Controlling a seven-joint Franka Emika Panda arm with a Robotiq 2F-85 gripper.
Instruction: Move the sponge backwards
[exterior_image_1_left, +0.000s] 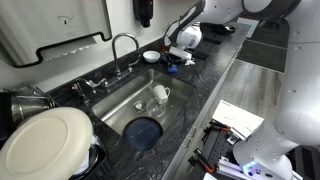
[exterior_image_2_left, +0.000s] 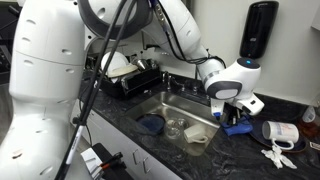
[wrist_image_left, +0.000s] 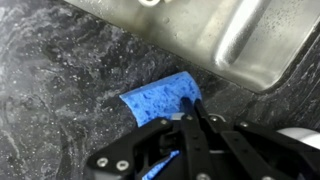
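Though the fingers of our gripper (wrist_image_left: 198, 112) look close together, we cannot tell if they pinch the sponge (wrist_image_left: 158, 100). It is just beside the sink (wrist_image_left: 235, 45), at the fingertips. We think the move back is not done yet, so most of it is left.

You have a bright blue sponge (wrist_image_left: 160, 100) with darker speckling, against a black countertop (wrist_image_left: 60, 80) veined in grey. Your gripper (wrist_image_left: 197, 108) is matte black; the sink (exterior_image_1_left: 120, 100) silver, its dish (exterior_image_1_left: 145, 131) dark blue, the plate (exterior_image_1_left: 45, 140) white.
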